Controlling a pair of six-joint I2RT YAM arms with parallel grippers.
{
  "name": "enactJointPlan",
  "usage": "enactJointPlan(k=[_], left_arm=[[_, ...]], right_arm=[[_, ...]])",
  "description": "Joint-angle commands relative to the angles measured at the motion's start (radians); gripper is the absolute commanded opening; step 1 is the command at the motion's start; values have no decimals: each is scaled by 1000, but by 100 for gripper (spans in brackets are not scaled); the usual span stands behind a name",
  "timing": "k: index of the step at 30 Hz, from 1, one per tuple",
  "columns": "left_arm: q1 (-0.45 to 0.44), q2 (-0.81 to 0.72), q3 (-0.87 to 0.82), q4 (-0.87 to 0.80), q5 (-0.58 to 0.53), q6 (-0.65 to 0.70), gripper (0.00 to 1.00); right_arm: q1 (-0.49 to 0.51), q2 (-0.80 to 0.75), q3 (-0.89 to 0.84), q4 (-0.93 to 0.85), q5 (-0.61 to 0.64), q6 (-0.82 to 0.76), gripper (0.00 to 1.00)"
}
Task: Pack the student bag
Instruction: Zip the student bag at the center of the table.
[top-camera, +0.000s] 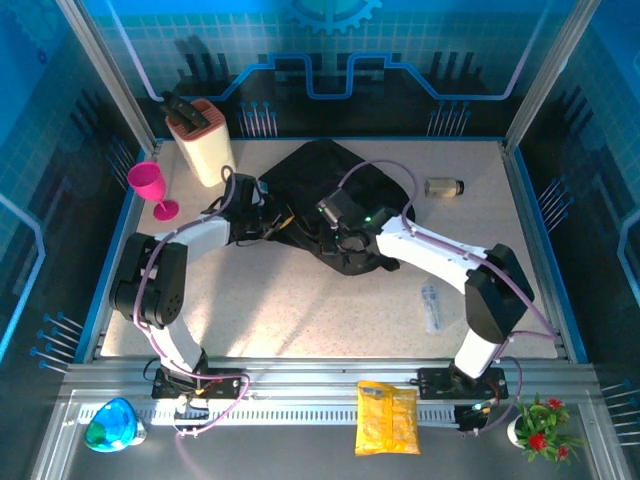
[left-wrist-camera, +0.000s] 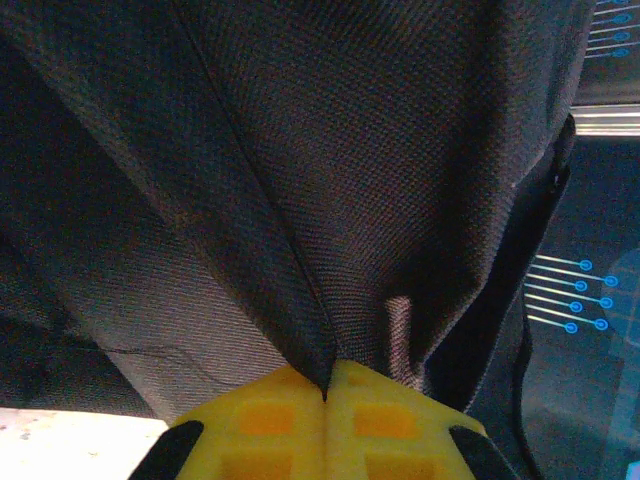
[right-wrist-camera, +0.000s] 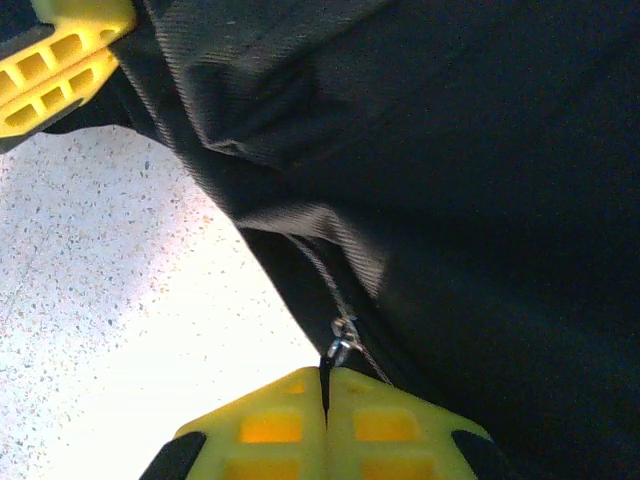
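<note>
**Both grippers clamped on the bag**

The student bag (top-camera: 322, 172) lies crumpled mid-table, a bit towards the back. L gripper (left-wrist-camera: 325, 388) is clenched on a fold of its black fabric, and the cloth rises taut from betw. the yellow fingers. R gripper (right-wrist-camera: 324, 386) is pinched tight on the zip pull (right-wrist-camera: 343, 346) at the bag's edge, w/ the speckled table (right-wrist-camera: 120, 300) just beside it. From above, both arms reach in to the bag's near side, close together. A pink goblet (top-camera: 150, 185) and a cream block (top-camera: 205, 140) w/ dark handles stand back left. A small jar (top-camera: 443, 187) lies right of the bag, apart from it. A yellow packet (top-camera: 387, 418) sits on the front rail.
</note>
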Motion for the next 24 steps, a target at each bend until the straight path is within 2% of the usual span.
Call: enactJointPlan(k=[1,16,20,22,24], left_arm=[[40,0,65,-51,-50,68,0],[90,108,215,-164,-56,204,0],[91,115,233,-174,-32,214,1],[90,90,201,-144,-19,192,19],[89,48,151,-119,-19,169,32]], right_arm=[[2,-95,-23,-86,46,5,0],[-90,-146,-111,-91,10,19,0],[-91,-137,-102,-5,-108,-25,0],[-88,-95,-64,21,-191,-46,0],[-67,-46,-11,18,-217,-63,0]])
